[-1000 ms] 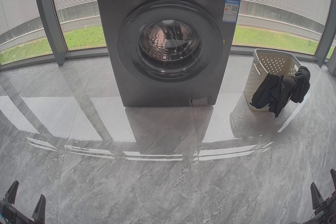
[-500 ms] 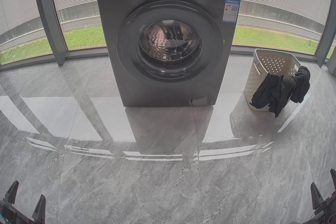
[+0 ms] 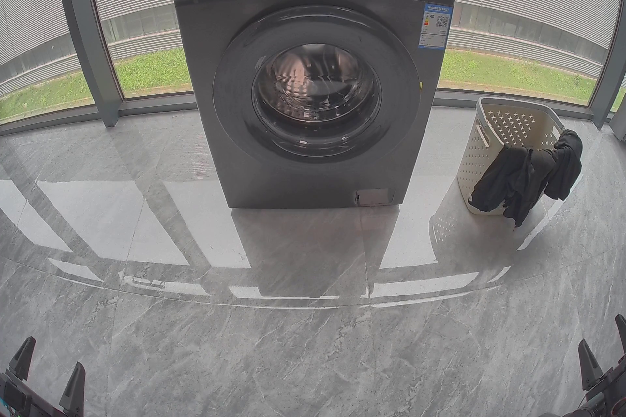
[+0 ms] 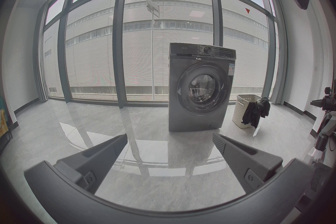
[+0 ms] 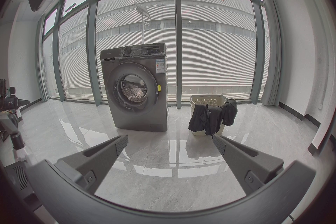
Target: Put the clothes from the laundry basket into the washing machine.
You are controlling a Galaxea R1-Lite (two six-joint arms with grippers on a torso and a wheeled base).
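- Down at the near left corner of the head view, my left gripper [image 3: 51,366] sits low. Its two dark fingers are spread wide and aimed forward. From its wrist camera I see floor between the tips.
- Opposite it, at the near right corner, my right gripper [image 3: 603,340] is posed the same way: low, fingers spread, aimed ahead. It grips nothing.
- Ahead of both, a wide stretch of glossy grey floor [image 3: 313,340] runs from the grippers to the appliance, with bright window reflections across it.
- Squarely in front stands the washing machine [image 3: 228,112], dark grey, facing me. Its round door [image 3: 316,96] sits flush with the front panel.
- To the machine's right, near it but apart with a strip of floor between, the cream perforated laundry basket [image 3: 475,167] stands upright.
- Dark clothes [image 3: 521,177] are draped over the basket's near rim and right corner, hanging down the outside of its wall. I cannot tell whether more lie inside.
- Farthest back, tall windows [image 3: 150,1] with dark posts rise behind the machine and basket. Their low sill marks the floor's far edge.
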